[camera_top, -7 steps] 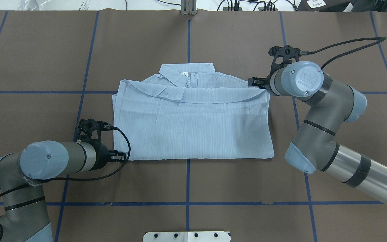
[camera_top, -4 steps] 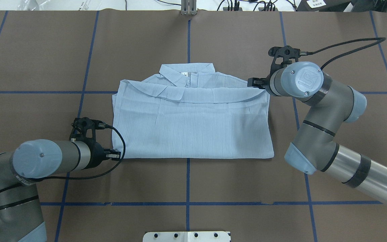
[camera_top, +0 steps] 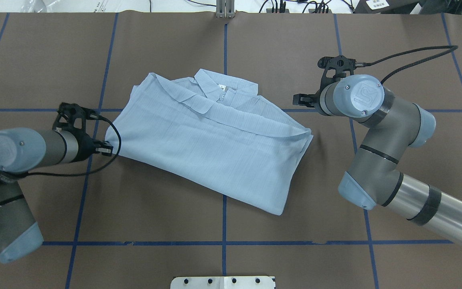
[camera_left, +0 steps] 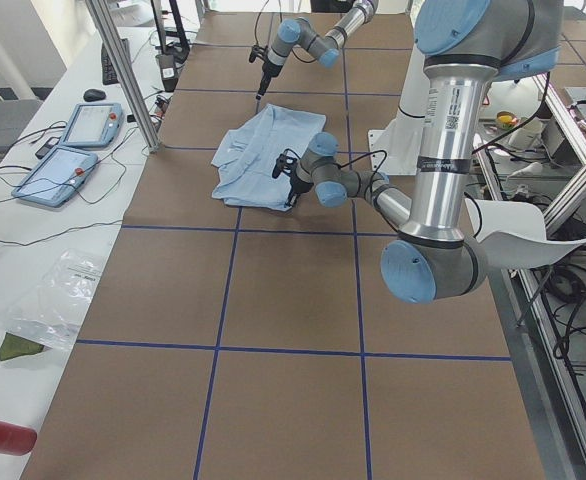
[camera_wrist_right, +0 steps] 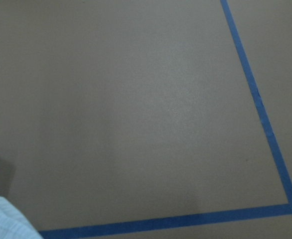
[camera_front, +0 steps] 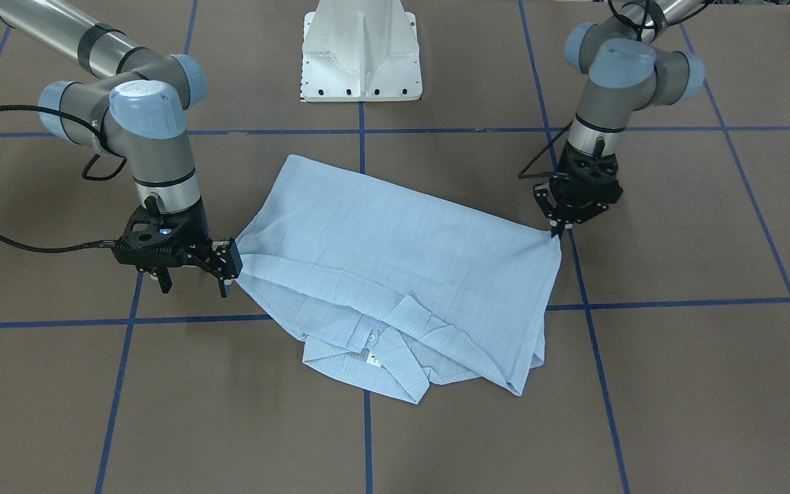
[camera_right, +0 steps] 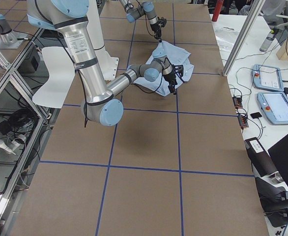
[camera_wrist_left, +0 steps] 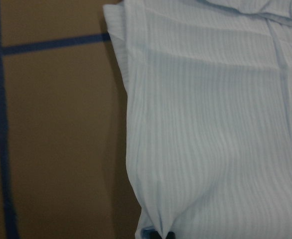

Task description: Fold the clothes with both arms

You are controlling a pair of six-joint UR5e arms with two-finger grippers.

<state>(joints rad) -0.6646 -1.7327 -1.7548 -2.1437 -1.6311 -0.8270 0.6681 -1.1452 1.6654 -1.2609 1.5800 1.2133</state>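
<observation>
The pale-blue striped shirt lies folded and askew on the brown table, with its collar on the far side. It also shows in the front view. My left gripper is shut on the shirt's left corner, pinching it low over the table. The left wrist view shows the cloth bunching at the bottom edge. My right gripper is open and empty, just beside the shirt's edge in the front view. The right wrist view shows bare table and a bit of the shirt.
Blue tape lines cross the brown table. The white pedestal base stands at the robot's side. A metal post stands at the far edge. Teach pendants lie on a side bench.
My left gripper has moved left and away from the robot with the shirt's corner in it, swinging the shirt askew. The shirt's shoulder now lies apart from the right gripper, which barely moved.
</observation>
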